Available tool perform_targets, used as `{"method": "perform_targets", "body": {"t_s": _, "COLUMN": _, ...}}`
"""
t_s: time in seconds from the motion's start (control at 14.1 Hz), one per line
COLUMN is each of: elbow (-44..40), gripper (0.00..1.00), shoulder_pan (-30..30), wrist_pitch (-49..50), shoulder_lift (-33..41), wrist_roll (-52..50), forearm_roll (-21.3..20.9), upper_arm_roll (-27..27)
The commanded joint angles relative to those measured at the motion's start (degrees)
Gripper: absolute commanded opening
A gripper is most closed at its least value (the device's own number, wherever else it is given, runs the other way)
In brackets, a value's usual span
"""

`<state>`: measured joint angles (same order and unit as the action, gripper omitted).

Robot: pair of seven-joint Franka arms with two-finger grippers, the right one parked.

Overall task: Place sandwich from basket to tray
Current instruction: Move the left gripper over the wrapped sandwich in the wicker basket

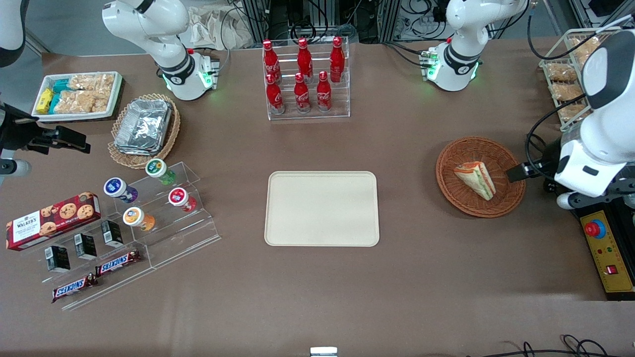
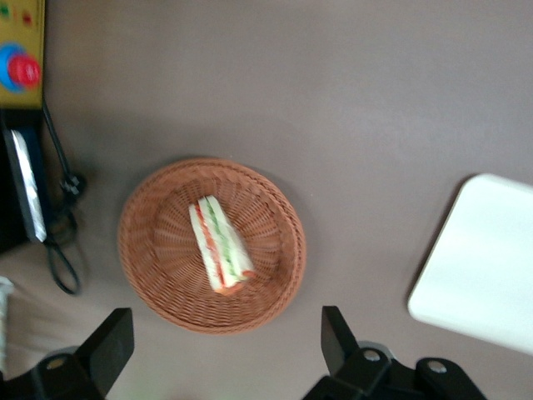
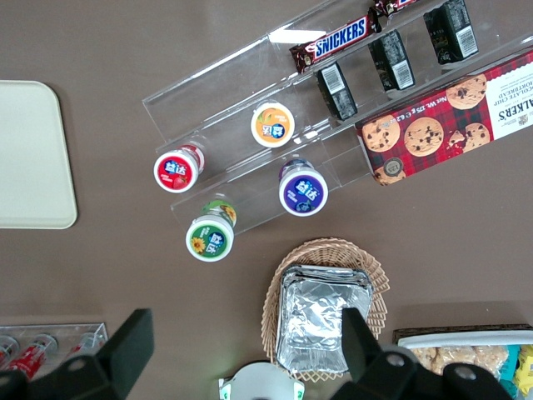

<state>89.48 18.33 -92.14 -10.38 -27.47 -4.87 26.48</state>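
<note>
The sandwich [image 1: 475, 179] is a pale wedge with green, orange-red and yellow layers. It lies in the round reddish-brown wicker basket [image 1: 480, 207] toward the working arm's end of the table. The cream-beige tray [image 1: 321, 208] sits bare at the table's middle. My left gripper [image 1: 518, 172] hovers above the basket's rim on the working arm's side, apart from the sandwich. In the left wrist view the gripper [image 2: 223, 342] is open wide and empty, with the sandwich [image 2: 220, 243] and basket [image 2: 158, 275] below it and the tray [image 2: 483, 250] off to the side.
A yellow emergency-stop box [image 1: 607, 258] and cables lie beside the basket at the table's edge. A wire rack of snacks [image 1: 565, 79] stands farther from the camera. A cola bottle rack [image 1: 305, 79] stands farther than the tray. Snack stands [image 1: 149, 213] sit toward the parked arm's end.
</note>
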Motion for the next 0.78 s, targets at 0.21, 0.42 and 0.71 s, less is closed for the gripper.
{"method": "perform_targets", "body": {"t_s": 0.21, "elbow": 25.8, "gripper": 0.99, "shoulder_pan": 2.8, "wrist_pitch": -15.5, "shoulder_lift": 12.7, "wrist_roll": -18.4, "forearm_roll": 4.3, "upper_arm_roll": 0.4}}
{"method": "perform_targets", "body": {"t_s": 0.42, "elbow": 35.2, "gripper": 0.99, "shoulder_pan": 2.8, "wrist_pitch": -23.4, "shoulder_lift": 13.9, "wrist_roll": -26.7, "forearm_roll": 5.7, "upper_arm_roll": 0.3}}
{"method": "perform_targets", "body": {"t_s": 0.71, "elbow": 42.8, "gripper": 1.0, "shoulder_pan": 2.8, "wrist_pitch": -31.3, "shoulder_lift": 13.8, "wrist_roll": -32.0, "forearm_roll": 5.3, "upper_arm_roll": -0.5}}
